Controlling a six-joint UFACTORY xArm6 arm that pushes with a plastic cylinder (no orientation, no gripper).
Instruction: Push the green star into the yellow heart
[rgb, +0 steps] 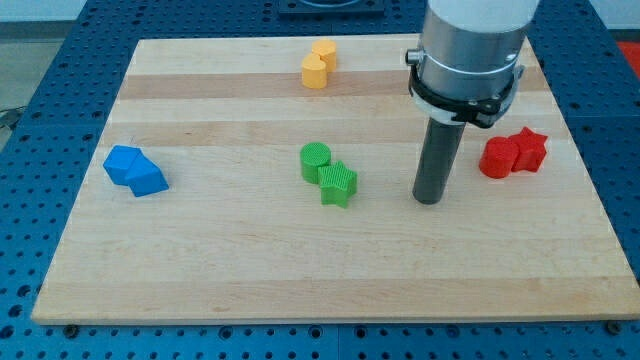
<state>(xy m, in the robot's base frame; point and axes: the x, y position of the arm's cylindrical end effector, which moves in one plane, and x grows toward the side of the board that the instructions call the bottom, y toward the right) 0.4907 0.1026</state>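
Observation:
The green star (338, 185) lies near the board's middle, touching a green round block (315, 161) at its upper left. The yellow heart (324, 55) sits at the view's top, touching a second yellow block (314, 72) just above it. My tip (429, 199) rests on the board to the right of the green star, with a gap of about one block's width between them. The yellow heart is far up and to the left of my tip.
Two blue blocks (134, 170) lie together at the view's left. A red round block (495, 159) and a red star (530, 149) touch at the view's right, close to my rod. The wooden board (200, 270) has edges all round.

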